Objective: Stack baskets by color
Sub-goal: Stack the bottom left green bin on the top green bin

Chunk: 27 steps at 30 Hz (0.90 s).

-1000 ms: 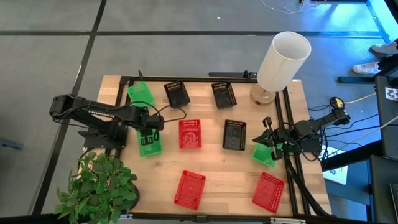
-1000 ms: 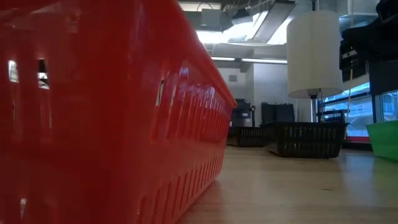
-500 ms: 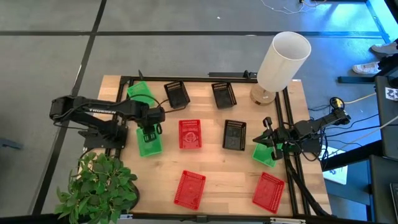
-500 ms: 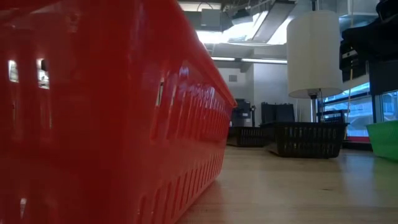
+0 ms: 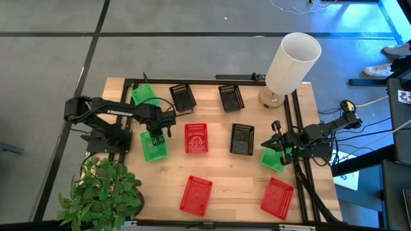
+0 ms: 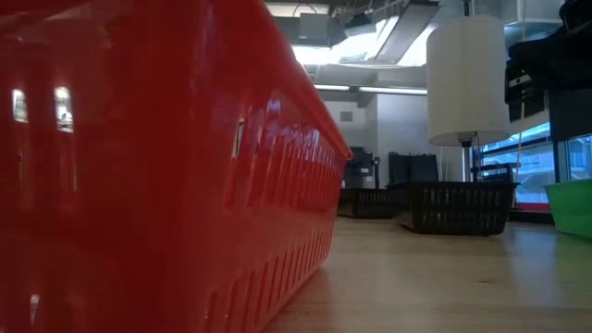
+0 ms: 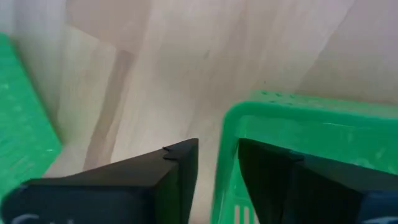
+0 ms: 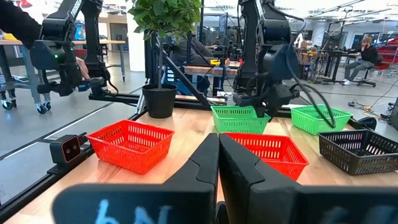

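Note:
My left gripper (image 5: 158, 130) points down at the far short end of a green basket (image 5: 153, 146) at the table's left. Its fingers are open. One finger (image 7: 177, 171) stands outside the basket's far wall (image 7: 227, 149) and the other (image 7: 267, 171) inside it. A second green basket (image 5: 144, 95) lies at the far left, and a third (image 5: 273, 159) at the right beside my right gripper (image 5: 280, 145). My right gripper (image 8: 218, 163) is shut, held level and holds nothing. Three red baskets (image 5: 196, 138) (image 5: 196, 194) (image 5: 277, 197) and three black ones (image 5: 183, 97) (image 5: 231, 97) (image 5: 242, 139) lie singly on the table. My left gripper comes from above at the green basket's far short wall (image 7: 225, 168), one finger inside and one outside. A strip of table shows between the outer finger and the wall. The inner finger lies close against it, and I cannot tell whether it touches. The basket rests flat on the table.
A tall white lamp shade (image 5: 292, 61) stands at the far right corner. A potted plant (image 5: 99, 192) stands at the near left corner. A dark frame (image 5: 298, 128) runs along the table's sides. In the low view a red basket (image 6: 139, 166) fills the foreground.
My left gripper has sunk toward the far end of the green basket and gone a little toward the table's right edge. The baskets have stayed where they were.

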Available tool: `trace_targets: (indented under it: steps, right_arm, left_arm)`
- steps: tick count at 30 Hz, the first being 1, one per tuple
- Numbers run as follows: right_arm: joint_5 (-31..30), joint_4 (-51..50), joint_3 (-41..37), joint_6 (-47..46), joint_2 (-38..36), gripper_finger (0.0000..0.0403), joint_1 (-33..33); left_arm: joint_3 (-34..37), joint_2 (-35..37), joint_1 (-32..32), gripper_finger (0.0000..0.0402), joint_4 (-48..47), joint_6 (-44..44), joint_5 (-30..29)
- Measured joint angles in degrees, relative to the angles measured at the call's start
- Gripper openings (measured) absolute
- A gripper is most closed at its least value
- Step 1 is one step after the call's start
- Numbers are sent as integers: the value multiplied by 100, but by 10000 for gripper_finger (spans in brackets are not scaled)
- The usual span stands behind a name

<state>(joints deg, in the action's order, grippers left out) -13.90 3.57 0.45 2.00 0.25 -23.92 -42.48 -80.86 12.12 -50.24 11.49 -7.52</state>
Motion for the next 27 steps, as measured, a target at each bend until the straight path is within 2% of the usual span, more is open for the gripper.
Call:
trace_targets:
  steps: [4, 6, 10, 14, 27]
  right_arm:
    - [1, 2, 0, 0, -2, 14, 0]
    - [-1, 0, 0, 0, 0, 14, 1]
    - [0, 2, 0, 0, -1, 14, 1]
    - [1, 2, 0, 0, -1, 14, 2]
    - [0, 2, 0, 0, -1, 14, 1]
  left_arm:
    - [-13, -148, 0, 27, -8, 12, 103]
    - [-72, -174, -1, 11, -12, 43, 167]
    - [-478, -179, 22, 2, -182, 45, 161]
    - [-1300, -179, 256, 0, -960, -117, -12]
    - [-4046, -176, 1809, 0, -2425, -1231, -198]
